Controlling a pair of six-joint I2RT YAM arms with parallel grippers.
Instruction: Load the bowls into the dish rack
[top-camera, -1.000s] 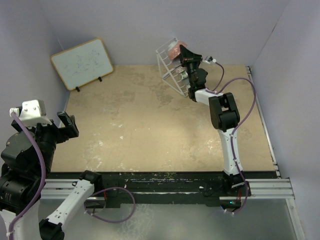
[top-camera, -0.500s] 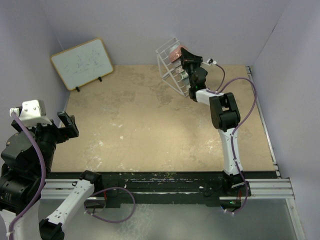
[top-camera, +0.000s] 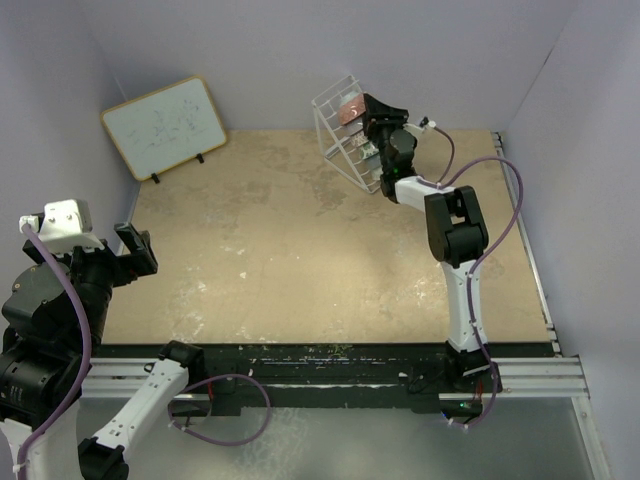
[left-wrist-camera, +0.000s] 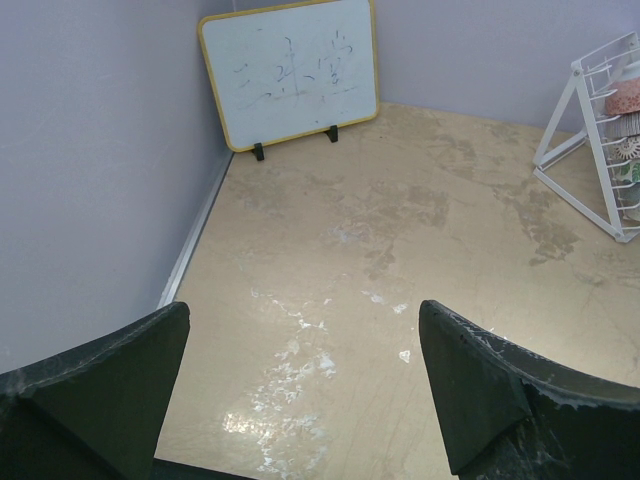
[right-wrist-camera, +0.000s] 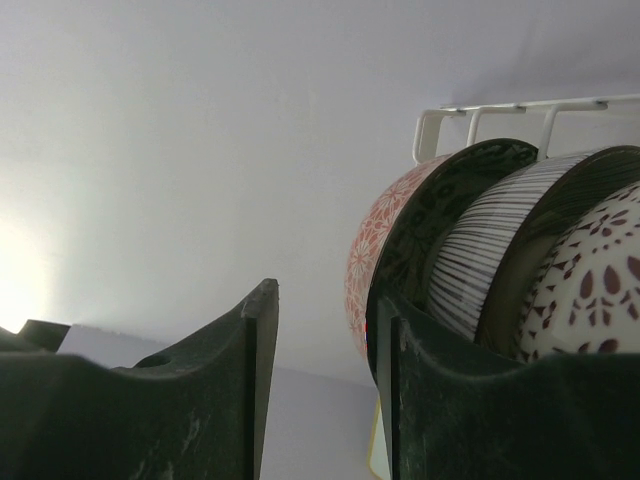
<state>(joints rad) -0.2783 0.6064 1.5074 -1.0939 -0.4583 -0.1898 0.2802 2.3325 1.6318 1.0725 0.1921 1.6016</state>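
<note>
The white wire dish rack (top-camera: 335, 140) stands at the back of the table, tilted, and also shows in the left wrist view (left-wrist-camera: 585, 150). In the right wrist view several bowls stand on edge under its top wire (right-wrist-camera: 500, 108): a pink-patterned bowl (right-wrist-camera: 385, 235), a green-white striped one (right-wrist-camera: 500, 250) and a brown-white lattice one (right-wrist-camera: 595, 275). My right gripper (right-wrist-camera: 325, 300) is open and empty at the rack's top (top-camera: 372, 115), its right finger just in front of the pink bowl's rim. My left gripper (left-wrist-camera: 303, 315) is open and empty at the near left (top-camera: 135, 248).
A wood-framed whiteboard (top-camera: 165, 125) leans against the back left wall, seen also in the left wrist view (left-wrist-camera: 290, 75). Purple walls close in the table (top-camera: 300, 260) on the left, back and right. A black rail runs along the near edge.
</note>
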